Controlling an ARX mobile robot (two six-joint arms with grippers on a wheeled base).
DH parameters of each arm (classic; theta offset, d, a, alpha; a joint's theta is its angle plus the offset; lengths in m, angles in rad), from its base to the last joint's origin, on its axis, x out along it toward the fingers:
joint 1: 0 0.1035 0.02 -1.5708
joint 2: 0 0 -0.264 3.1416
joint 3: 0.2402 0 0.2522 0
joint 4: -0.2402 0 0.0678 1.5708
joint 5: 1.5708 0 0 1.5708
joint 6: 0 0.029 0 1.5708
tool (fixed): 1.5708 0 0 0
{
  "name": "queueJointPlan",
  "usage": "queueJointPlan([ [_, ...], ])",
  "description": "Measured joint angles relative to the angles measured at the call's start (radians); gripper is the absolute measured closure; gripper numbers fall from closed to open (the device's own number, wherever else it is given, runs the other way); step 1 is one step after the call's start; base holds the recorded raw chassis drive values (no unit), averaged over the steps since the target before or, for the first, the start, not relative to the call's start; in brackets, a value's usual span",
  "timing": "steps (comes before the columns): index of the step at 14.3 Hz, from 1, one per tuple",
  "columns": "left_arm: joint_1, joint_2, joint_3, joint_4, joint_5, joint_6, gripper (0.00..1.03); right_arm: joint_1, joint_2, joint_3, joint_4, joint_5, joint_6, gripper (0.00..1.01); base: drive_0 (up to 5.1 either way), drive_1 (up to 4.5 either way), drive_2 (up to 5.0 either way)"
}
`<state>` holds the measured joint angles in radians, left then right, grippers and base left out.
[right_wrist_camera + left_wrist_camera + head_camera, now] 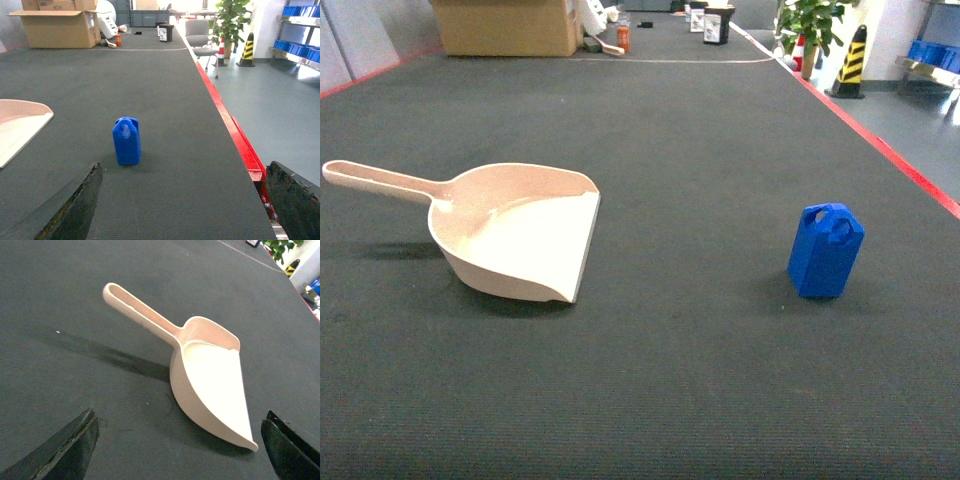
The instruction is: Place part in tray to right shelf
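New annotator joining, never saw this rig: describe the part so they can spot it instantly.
On the dark mat, look right of the beige tray, toward the red edge strip. The part stands upright and alone there: a small bright-blue boxy block with a loop on top.

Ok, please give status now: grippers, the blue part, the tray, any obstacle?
Both grippers open, holding nothing. Part upright on dark mat, right of tray, not touching it. Tray empty, mouth toward part. Nothing between them.

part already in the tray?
No: in the head view the blue part stands upright on the dark mat, well to the right of the beige tray, whose scoop holds nothing.
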<state>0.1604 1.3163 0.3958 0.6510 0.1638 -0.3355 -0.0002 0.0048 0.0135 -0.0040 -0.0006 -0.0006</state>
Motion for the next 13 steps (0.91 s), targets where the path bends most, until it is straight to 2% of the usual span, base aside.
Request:
queueJointPlan([
  [2, -0.001, 0.280, 0.138, 0.122, 0.030, -0.190, 0.05, 0.000, 0.000, 0.000, 0.000, 0.000, 0.000, 0.03, 0.0, 0.00, 0.0],
  [3, 0.002, 0.428, 0.218, 0.181, 0.056, -0.328, 0.05, 0.000, 0.000, 0.000, 0.000, 0.000, 0.000, 0.03, 0.0, 0.00, 0.0],
  [5, 0.005, 0.585, 0.336, 0.249, 0.074, -0.470, 0.05, 0.000, 0.000, 0.000, 0.000, 0.000, 0.000, 0.03, 0.0, 0.00, 0.0],
  [7, 0.020, 0.670, 0.439, 0.249, 0.076, -0.540, 0.05, 0.000, 0.000, 0.000, 0.000, 0.000, 0.000, 0.03, 0.0, 0.00, 0.0],
  [9, 0.026, 0.680, 0.446, 0.226, 0.084, -0.575, 0.05, 0.000, 0.000, 0.000, -0.001, 0.000, 0.000, 0.03, 0.0, 0.00, 0.0],
  [11, 0.031, 0.680, 0.447, 0.229, 0.084, -0.581, 0.05, 0.000, 0.000, 0.000, 0.000, 0.000, 0.000, 0.03, 0.0, 0.00, 0.0],
  [12, 0.031, 0.694, 0.440, 0.310, 0.124, -0.595, 0.05, 0.000, 0.000, 0.000, 0.000, 0.000, 0.000, 0.03, 0.0, 0.00, 0.0],
  [13, 0.024, 0.725, 0.445, 0.428, 0.189, -0.605, 0.05, 0.000, 0.000, 0.000, 0.000, 0.000, 0.000, 0.03, 0.0, 0.00, 0.0],
])
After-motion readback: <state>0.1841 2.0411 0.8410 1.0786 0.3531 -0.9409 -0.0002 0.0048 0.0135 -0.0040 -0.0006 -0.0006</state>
